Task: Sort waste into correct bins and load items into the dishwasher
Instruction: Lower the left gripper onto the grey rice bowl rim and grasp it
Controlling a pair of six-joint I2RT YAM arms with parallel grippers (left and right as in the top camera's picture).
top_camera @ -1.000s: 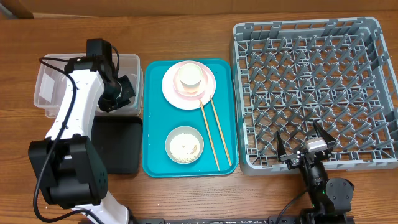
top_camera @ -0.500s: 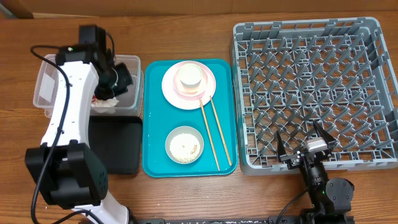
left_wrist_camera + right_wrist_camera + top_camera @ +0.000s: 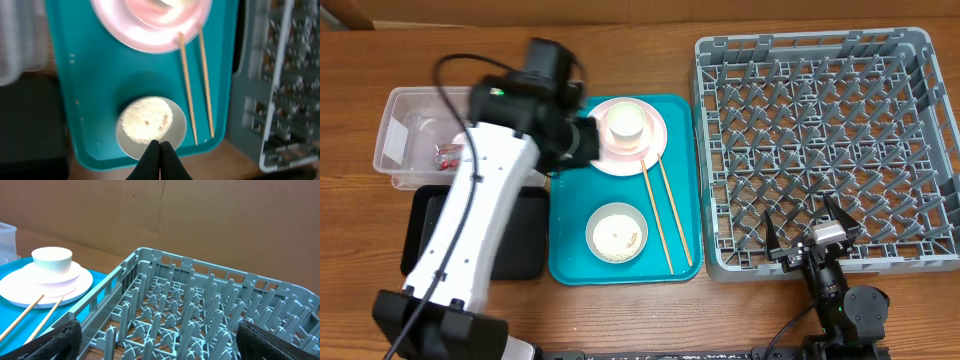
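My left gripper [image 3: 582, 142] is shut and empty, hovering over the teal tray [image 3: 570, 200] beside the pink plate [image 3: 655, 140]. In the left wrist view its shut fingertips [image 3: 160, 150] hang above the near rim of a white bowl [image 3: 147, 126] of rice. A white cup [image 3: 625, 122] stands on the plate. The red wrapper [image 3: 448, 152] lies in the clear tub [image 3: 405, 115]. The black tray [image 3: 515, 240] sits in front of the tub. My right gripper [image 3: 810, 238] is open at the front edge of the grey dish rack [image 3: 820, 110], nothing between its fingers [image 3: 60, 340].
Two wooden chopsticks [image 3: 665, 215] lie on the teal tray, right of the bowl [image 3: 617, 232]. My left arm crosses over the black tray and the tub's right end. In the right wrist view the rack's pegs [image 3: 200, 315] fill the foreground, with the plate [image 3: 45, 285] at left.
My left arm swung right, from inside the clear tub to above the teal tray, still shut. The wrapper now shows in the tub. The right arm has not moved.
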